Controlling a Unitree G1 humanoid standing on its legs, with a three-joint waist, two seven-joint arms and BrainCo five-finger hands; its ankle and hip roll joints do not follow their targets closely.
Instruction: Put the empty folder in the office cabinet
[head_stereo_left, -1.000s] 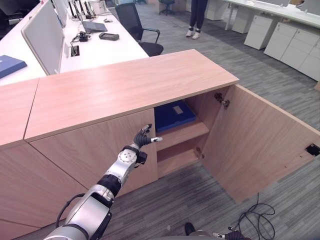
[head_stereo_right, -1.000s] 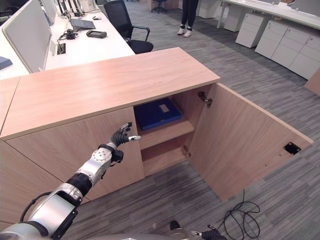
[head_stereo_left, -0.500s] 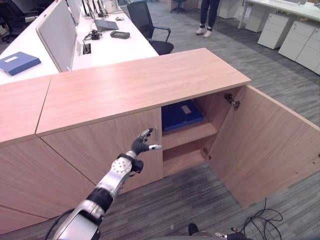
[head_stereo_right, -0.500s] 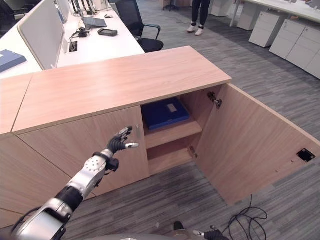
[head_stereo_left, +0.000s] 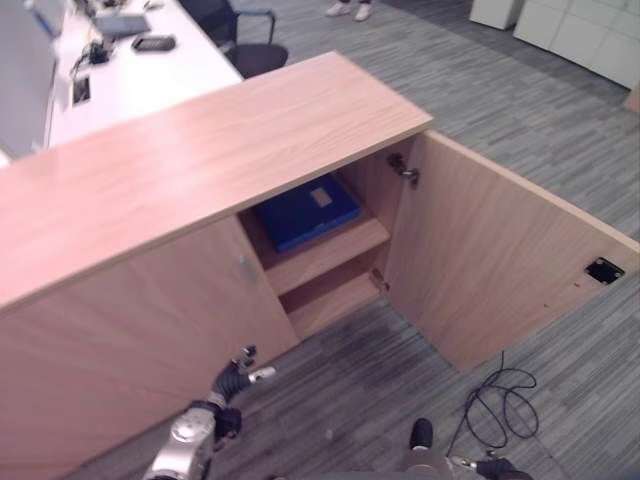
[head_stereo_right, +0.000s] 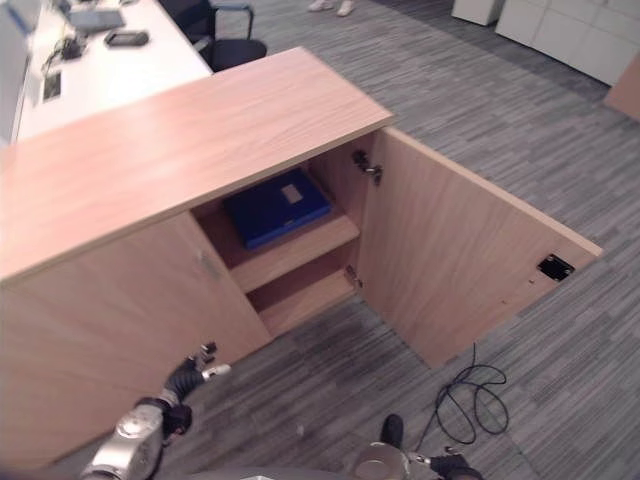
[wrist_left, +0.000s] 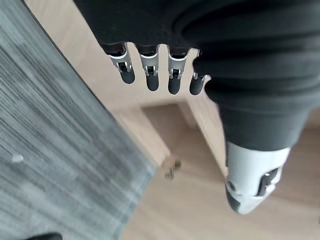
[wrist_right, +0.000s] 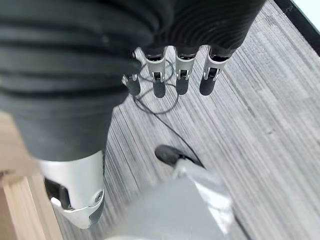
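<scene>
Grey carpet runs before the cabinet (head_stereo_left: 200, 170). I have lowered my left hand (head_stereo_left: 238, 374) from its closed door, fingers loosely spread and empty. My right hand (wrist_right: 170, 75) hangs relaxed, empty. Beyond, the folder (head_stereo_left: 305, 210) lies on the cabinet's upper shelf, door (head_stereo_left: 500, 260) open: placed, I judge.

I see the cabinet's right door (head_stereo_left: 510, 255) swung wide, leaving the compartment mouth open to reach. The blue folder (head_stereo_left: 297, 211) covers most of the upper shelf (head_stereo_left: 325, 252); the lower shelf (head_stereo_left: 330, 300) lies bare. The closed left door (head_stereo_left: 130, 330) blocks that side.
</scene>
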